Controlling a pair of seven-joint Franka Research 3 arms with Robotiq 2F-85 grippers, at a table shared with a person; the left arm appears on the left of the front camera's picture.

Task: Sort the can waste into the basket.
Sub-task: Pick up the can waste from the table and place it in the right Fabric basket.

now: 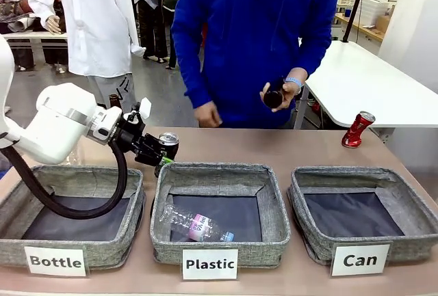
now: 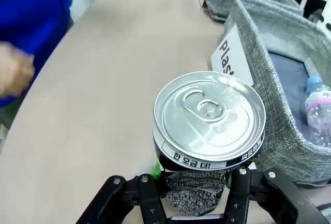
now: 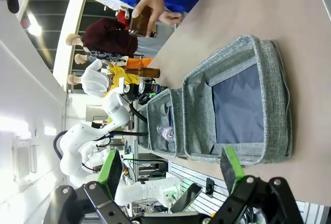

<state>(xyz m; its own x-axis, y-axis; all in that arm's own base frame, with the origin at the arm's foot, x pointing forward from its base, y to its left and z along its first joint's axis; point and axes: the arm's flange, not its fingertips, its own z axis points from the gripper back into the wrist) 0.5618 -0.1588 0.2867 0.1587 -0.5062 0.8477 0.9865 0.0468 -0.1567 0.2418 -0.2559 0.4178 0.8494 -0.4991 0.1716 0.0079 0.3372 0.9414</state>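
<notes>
Left pincer point(image 1: 163, 151) clamped on an upright black can point(image 1: 168, 141) at the Plastic basket's point(image 1: 205, 169) far left corner.
The can's silver top faces up, its long axis near vertical. The Plastic basket, holding a clear plastic bottle point(image 1: 195, 226), lies between it and the Can basket point(image 1: 321, 248). A red can point(image 1: 358, 130) leans, top to the right, on the bench point(image 1: 274, 147) beyond the Can basket. The right pincer point(image 3: 170, 166) gapes, holding nothing.

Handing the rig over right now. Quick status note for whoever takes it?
Left gripper: shut on the black can, by the far left corner of the Plastic basket.
Right gripper: open, holding nothing, facing the Can basket.
Red can: leans on the table beyond the Can basket.
Done: black can gripped. Left: both cans into the Can basket.
</notes>
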